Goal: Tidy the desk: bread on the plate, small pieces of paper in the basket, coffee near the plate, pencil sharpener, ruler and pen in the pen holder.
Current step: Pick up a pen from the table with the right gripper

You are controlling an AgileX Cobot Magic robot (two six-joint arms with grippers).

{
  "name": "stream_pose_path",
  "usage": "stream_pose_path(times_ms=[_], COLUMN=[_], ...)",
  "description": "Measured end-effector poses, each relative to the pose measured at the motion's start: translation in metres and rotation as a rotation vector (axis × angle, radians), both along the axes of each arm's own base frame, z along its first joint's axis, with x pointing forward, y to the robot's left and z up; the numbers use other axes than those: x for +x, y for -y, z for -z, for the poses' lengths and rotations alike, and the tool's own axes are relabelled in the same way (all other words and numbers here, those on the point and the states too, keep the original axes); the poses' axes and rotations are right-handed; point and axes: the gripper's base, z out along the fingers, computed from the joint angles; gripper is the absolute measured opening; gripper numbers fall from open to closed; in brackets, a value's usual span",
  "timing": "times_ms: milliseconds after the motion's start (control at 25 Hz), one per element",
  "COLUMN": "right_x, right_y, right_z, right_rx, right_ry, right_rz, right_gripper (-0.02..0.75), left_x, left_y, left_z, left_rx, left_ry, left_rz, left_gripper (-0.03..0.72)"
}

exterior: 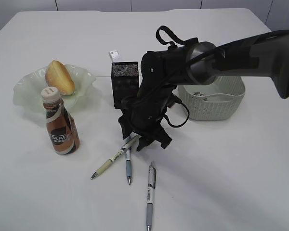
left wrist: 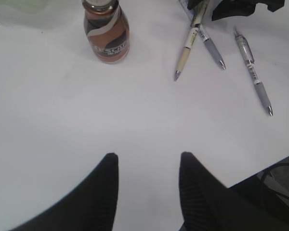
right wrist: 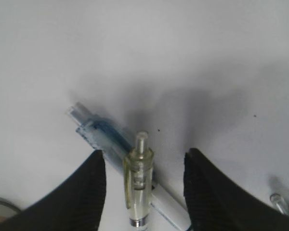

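Two pens cross on the desk point(exterior: 231, 183): a yellowish pen point(exterior: 111, 161) point(right wrist: 138, 178) and a blue-grey pen point(exterior: 128, 166) point(right wrist: 98, 134). My right gripper point(exterior: 139, 139) point(right wrist: 144, 156) stands open just above their crossing, one finger either side of the yellowish pen's clicker end. A third, grey pen point(exterior: 150, 192) lies nearer the front. The bread point(exterior: 59, 77) sits on the plate point(exterior: 26, 91), with the coffee point(exterior: 61, 126) upright in front. A pale strip, seemingly the ruler point(exterior: 115, 56), sticks out of the pen holder point(exterior: 124, 84). My left gripper point(left wrist: 148, 161) hangs open over bare desk. The pencil sharpener is out of view.
The basket point(exterior: 216, 108) stands right of the pen holder, partly behind my right arm, with small bits inside. In the left wrist view the coffee point(left wrist: 106, 33) and the three pens point(left wrist: 253, 72) lie ahead, and the desk's edge runs at the lower right.
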Motion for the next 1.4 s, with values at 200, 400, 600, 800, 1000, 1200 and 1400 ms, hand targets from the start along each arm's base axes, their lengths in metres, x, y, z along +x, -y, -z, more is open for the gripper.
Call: stream_pose_path(times_ms=[200, 400, 600, 800, 1000, 1200, 1400], right_x=[0.0018, 0.0024, 0.0035, 0.0036, 0.0036, 0.0036, 0.0036], right_y=[-0.0006, -0.0009, -0.0013, -0.0014, -0.0014, -0.0014, -0.0014], right_z=[0.0016, 0.0030, 0.0026, 0.0026, 0.0026, 0.0026, 0.0026], right_rx=[0.007, 0.009, 0.015, 0.016, 0.016, 0.016, 0.016], right_ry=[0.013, 0.016, 0.028, 0.029, 0.029, 0.029, 0.029], right_rz=[0.014, 0.015, 0.018, 0.020, 0.021, 0.021, 0.021], right_gripper=[0.268, 0.223, 0.217, 0.216, 0.216, 0.174, 0.078], left_x=[0.0001, 0.0002, 0.0002, 0.0002, 0.0002, 0.0002, 0.0002], left_y=[-0.0003, -0.0003, -0.0004, -0.0004, -0.0004, -0.0005, -0.0005], left_z=[0.0000, 0.0000, 0.0000, 0.0000, 0.0000, 0.0000, 0.0000], left_rx=[0.003, 0.004, 0.005, 0.005, 0.005, 0.006, 0.006], left_ry=[0.002, 0.002, 0.003, 0.003, 0.003, 0.003, 0.003], left_rz=[0.000, 0.000, 0.000, 0.000, 0.000, 0.000, 0.000], left_gripper=[0.307, 0.307, 0.307, 0.307, 0.307, 0.307, 0.307])
